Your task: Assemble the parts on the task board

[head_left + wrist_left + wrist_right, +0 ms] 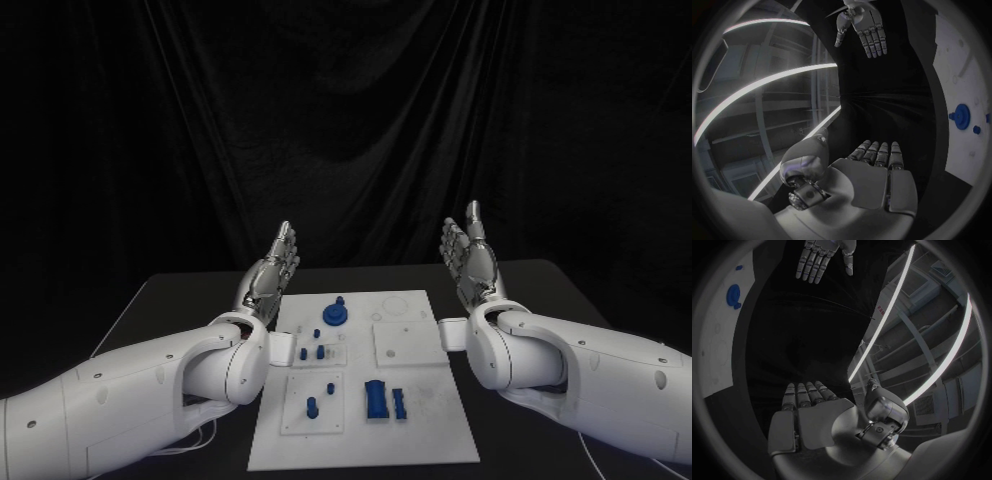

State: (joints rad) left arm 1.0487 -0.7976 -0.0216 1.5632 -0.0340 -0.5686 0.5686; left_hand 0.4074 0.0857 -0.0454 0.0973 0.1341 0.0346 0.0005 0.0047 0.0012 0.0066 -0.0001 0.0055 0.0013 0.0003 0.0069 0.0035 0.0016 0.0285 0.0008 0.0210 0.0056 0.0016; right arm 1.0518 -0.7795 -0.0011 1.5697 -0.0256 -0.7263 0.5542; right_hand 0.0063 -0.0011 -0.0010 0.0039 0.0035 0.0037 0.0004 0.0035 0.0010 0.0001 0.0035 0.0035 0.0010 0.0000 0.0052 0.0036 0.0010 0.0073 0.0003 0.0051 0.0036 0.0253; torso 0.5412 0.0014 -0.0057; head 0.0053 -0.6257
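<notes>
1. hovering above the table, the left hand [270, 270] and right hand [470, 262] flank the board [418, 440], fingers straight, together, holding nothing.
2. blue parts [384, 398] lie loose on the board; a round one [335, 315] sits near its far edge.
3. assembly looks barely begun, with most parts still to place.

The board [433, 440] is seen as plain white, set on a black table [188, 290] before a black curtain [346, 120]. The parts are coloured deep blue: a round part [336, 316] at the far end, small pegs [312, 352] midway, and a larger block [375, 399] nearer. Both arms are finished in white. The left hand [270, 271] and the right hand [472, 258] are shown in silver-grey metal.
</notes>
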